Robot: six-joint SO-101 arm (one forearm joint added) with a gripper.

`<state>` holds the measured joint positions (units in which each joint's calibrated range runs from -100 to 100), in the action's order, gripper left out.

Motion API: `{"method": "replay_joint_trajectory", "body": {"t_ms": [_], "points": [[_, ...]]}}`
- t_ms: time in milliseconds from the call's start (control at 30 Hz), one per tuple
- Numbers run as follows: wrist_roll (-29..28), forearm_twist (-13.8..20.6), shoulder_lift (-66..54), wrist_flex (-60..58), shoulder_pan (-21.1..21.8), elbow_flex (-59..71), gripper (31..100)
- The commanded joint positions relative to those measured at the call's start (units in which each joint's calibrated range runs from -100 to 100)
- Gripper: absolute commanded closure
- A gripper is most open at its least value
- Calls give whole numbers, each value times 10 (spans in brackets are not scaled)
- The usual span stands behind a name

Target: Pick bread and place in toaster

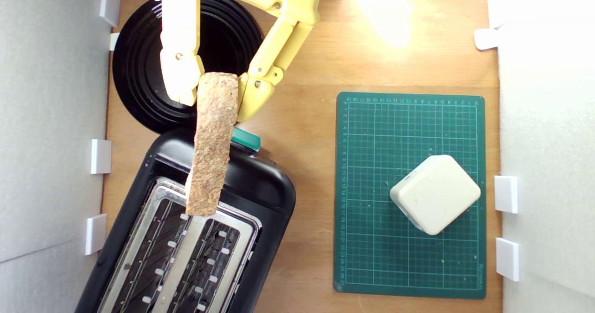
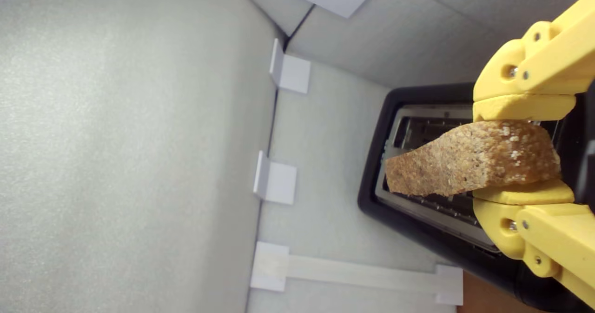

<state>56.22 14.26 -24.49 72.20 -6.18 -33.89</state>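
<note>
Carry step, judging by the layout: the yellow gripper (image 1: 217,96) is clamped on one end of the bread (image 1: 211,150), which hangs edge-on in the air over the knob end of the toaster (image 1: 265,187), lower tip near the silver top plate, not in a slot yet. The wrist view shows the bread (image 2: 469,164) pinched between both yellow fingers (image 2: 523,107) with the toaster (image 2: 372,183) slots beyond it.

Next move, I'd say: line the slice up with a slot's long axis (the toaster sits skewed on the table (image 1: 316,62)), then lower and let go. The slice looks angled across the slots now, so it needs a twist.

Counts: one bread, one toaster with two slots, one teal lever knob (image 1: 246,138), one black plate (image 1: 135,71), one green cutting mat (image 1: 372,238), one cream block (image 1: 434,193) on the mat.
</note>
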Motion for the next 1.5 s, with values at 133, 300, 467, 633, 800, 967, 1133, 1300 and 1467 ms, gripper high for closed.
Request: {"method": "replay_joint_trajectory", "body": {"t_ms": [133, 300, 467, 633, 800, 967, 1133, 1300, 1467], "points": [[0, 2, 18, 1, -43, -32, 688], [-1, -40, 31, 0, -81, -29, 688], [-15, -45, 47, -4, -88, -29, 688], [-22, -44, 60, -6, -88, -30, 688], [-30, -45, 64, -33, -88, -27, 688], [-38, -46, 86, -34, -89, -29, 688], [-49, -69, 92, -67, -105, -27, 688], [-46, -91, 110, -76, -125, -29, 688], [-48, -91, 122, -99, -136, -29, 688]]}}
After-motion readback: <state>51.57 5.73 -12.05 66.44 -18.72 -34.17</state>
